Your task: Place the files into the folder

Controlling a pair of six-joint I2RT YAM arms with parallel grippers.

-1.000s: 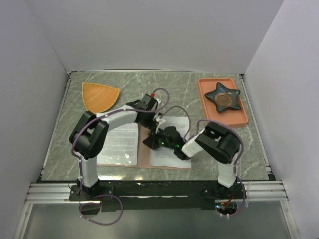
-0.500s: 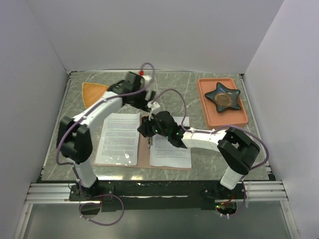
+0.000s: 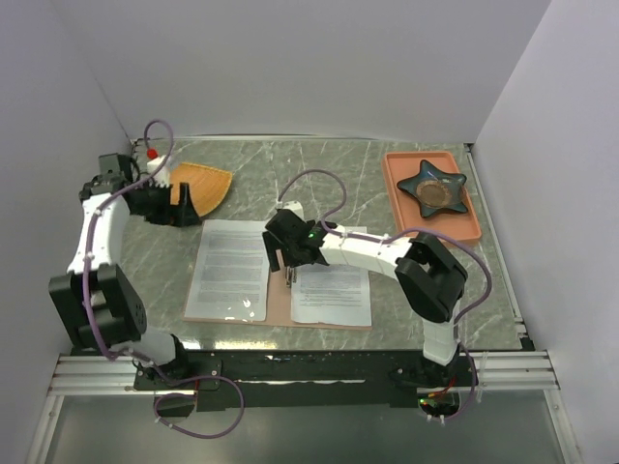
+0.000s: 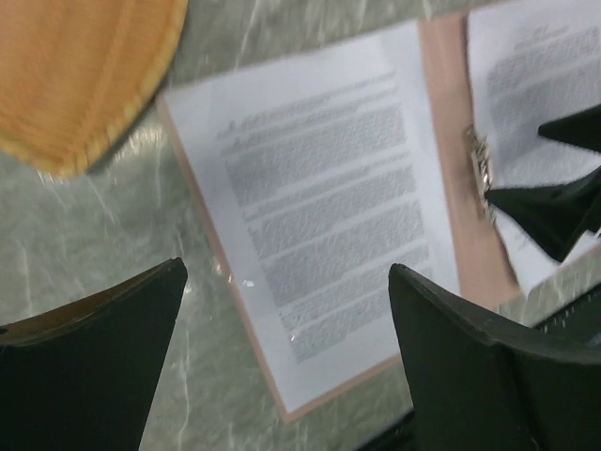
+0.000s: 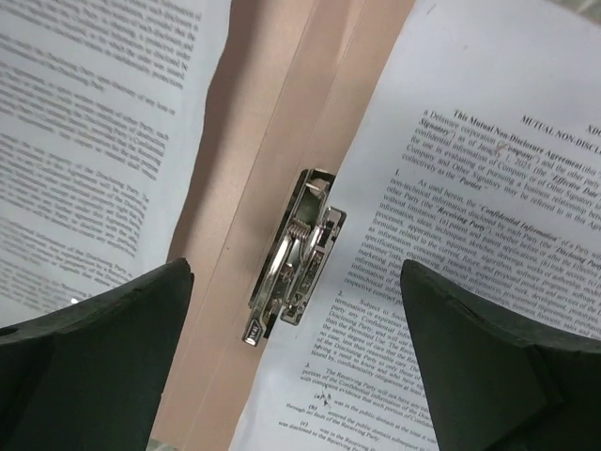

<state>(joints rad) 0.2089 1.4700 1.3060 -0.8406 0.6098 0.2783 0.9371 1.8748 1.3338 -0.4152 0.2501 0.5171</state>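
The pinkish-brown folder (image 3: 279, 307) lies open and flat on the table. One file (image 3: 232, 269) rests on its left half and another file (image 3: 333, 292) on its right half. A metal clip (image 5: 296, 252) sits on the spine (image 5: 268, 132), at the inner edge of the right file (image 5: 470, 235). My right gripper (image 3: 287, 259) hovers over that clip, open (image 5: 296, 272), with nothing between its fingers. My left gripper (image 3: 187, 210) is off the folder at the far left, beside the orange plate. It is open (image 4: 287, 268), and the left file (image 4: 319, 188) shows below it.
An orange fan-shaped plate (image 3: 203, 186) lies at the back left, right by my left gripper. A salmon tray (image 3: 398, 198) with a dark star-shaped dish (image 3: 432, 188) stands at the back right. White walls close in the table on three sides.
My right gripper has opened and shifted left over the spine clip. My left arm has swung from the folder's middle out to the far left by the orange plate.
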